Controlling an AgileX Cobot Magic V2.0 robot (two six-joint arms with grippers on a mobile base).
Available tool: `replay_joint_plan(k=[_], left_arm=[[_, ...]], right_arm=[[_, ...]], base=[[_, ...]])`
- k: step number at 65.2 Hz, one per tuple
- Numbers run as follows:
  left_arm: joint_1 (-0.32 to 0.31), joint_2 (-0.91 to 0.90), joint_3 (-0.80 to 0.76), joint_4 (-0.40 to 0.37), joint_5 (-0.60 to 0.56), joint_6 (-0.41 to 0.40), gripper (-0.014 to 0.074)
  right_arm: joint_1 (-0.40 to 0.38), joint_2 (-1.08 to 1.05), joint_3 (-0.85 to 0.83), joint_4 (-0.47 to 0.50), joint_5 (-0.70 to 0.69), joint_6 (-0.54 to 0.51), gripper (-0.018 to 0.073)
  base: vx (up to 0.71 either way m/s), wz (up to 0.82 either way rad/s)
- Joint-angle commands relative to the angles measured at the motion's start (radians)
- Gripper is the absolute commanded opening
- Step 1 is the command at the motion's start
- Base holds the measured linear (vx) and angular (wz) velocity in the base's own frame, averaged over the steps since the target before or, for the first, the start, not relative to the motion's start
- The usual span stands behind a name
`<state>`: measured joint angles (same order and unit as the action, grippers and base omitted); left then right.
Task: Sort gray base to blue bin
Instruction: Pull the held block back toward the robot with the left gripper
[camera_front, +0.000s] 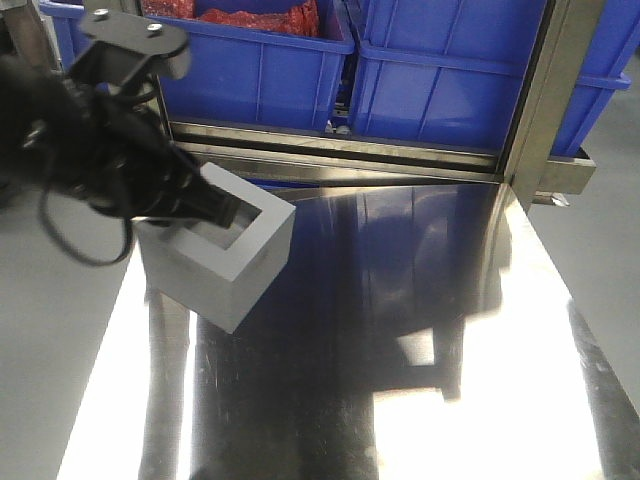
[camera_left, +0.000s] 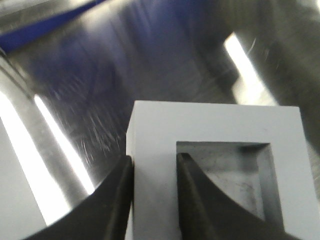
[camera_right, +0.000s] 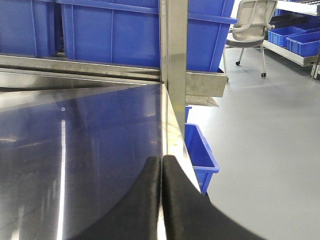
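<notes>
The gray base (camera_front: 225, 265) is a matte cube with a square recess, tilted over the left part of the shiny steel table (camera_front: 420, 330). My left gripper (camera_front: 222, 208) is shut on one wall of the gray base (camera_left: 220, 125), with one finger outside and the other inside the recess. In the left wrist view the left gripper (camera_left: 154, 156) pinches that wall. A blue bin (camera_front: 450, 90) stands on the shelf behind the table, beside another blue bin (camera_front: 255, 75). My right gripper (camera_right: 161, 158) is shut on nothing at the table's right edge.
A steel upright post (camera_front: 545, 100) rises at the table's back right corner. Red material (camera_front: 262, 16) fills the left bin. A smaller blue bin (camera_right: 201, 150) sits on the floor right of the table, and an office chair (camera_right: 250, 25) stands farther off.
</notes>
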<state>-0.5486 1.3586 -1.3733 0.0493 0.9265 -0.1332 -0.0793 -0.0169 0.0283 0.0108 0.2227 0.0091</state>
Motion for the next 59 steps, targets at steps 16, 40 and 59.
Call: replay_joint_plan(k=[16,40,59], left_arm=[[-0.004,-0.312,0.332,-0.011,-0.409,-0.014,-0.0006],[-0.004,-0.583,0.667,-0.009,-0.736,-0.014,-0.0006],[-0.004,-0.797,0.878,-0.007,-1.005,-0.013,-0.0006]], right_arm=[[-0.001,0.001,0.000,-0.005,-0.075,-0.009,-0.0005],[-0.001,0.001,0.000,-0.005,-0.075,-0.009,-0.0005],[-0.001,0.001,0.000,-0.005,-0.075,-0.009,-0.0005]], base=[[0.00,0.00],[0.00,0.00],[0.00,0.00]])
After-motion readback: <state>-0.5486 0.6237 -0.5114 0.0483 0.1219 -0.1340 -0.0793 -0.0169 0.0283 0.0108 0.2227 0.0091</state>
